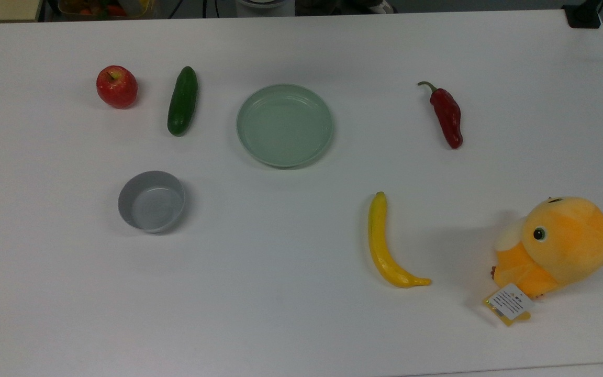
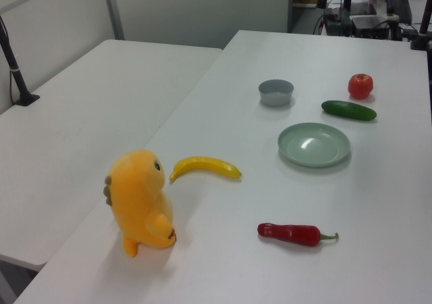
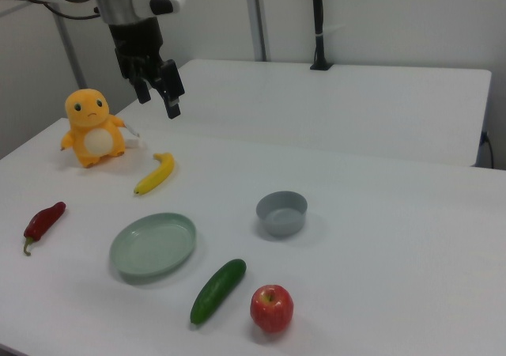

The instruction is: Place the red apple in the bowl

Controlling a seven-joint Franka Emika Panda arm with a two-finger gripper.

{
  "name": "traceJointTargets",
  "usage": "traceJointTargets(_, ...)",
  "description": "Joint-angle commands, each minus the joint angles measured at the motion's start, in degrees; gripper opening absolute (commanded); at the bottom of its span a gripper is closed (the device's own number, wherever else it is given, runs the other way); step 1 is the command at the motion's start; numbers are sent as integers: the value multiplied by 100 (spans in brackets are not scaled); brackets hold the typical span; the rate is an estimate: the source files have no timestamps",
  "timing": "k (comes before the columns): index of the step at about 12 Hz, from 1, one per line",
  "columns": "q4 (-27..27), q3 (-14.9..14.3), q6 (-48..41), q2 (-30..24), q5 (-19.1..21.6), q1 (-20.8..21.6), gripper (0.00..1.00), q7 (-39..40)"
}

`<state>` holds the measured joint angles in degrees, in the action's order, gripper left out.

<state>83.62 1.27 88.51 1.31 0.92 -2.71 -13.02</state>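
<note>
The jaws [image 3: 158,95] stand spread and empty, hanging high over the counter [image 1: 301,324] at the right view's upper left, above the gap between the plush toy [image 3: 93,127] and the banana [image 3: 155,173] and well apart from anything the task concerns. Farther out lie the chili [image 3: 43,222] and the green plate [image 3: 152,244]; past those, the cucumber [image 3: 218,290] lies between the plate and the apple [image 3: 272,308]. The apple sits upright on the counter near the right view's bottom edge, stem up, just beside the cucumber but not touching it; in the top view it is at the upper left [image 1: 116,86], with the bowl [image 1: 151,201] below it and well apart. The bowl is empty and open, nothing blocking the way between the two. The apple looks firm, smooth and glossy, so it will likely hold its shape under a pinch but could slip or roll if caught off-centre. The safest hold is probably across its widest girth from above, fingers straddling the stem, one of them coming down in the gap on the cucumber's side. It looks of moderate weight for its size, or lighter if it is a model fruit, which cannot be told here. The bowl is clearly wider than the apple, but the release wants to be centred and low.
</note>
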Motion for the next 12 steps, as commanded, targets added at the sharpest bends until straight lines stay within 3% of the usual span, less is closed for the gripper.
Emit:
traceJointTargets(1, 599, 4, 600, -262, 162, 95, 100, -148)
traceJointTargets(7, 708, 57, 650, -262, 162, 122, 100, -157)
traceJointTargets(12, 1068, 364, 1008, -236, 154, 139, 100, -149)
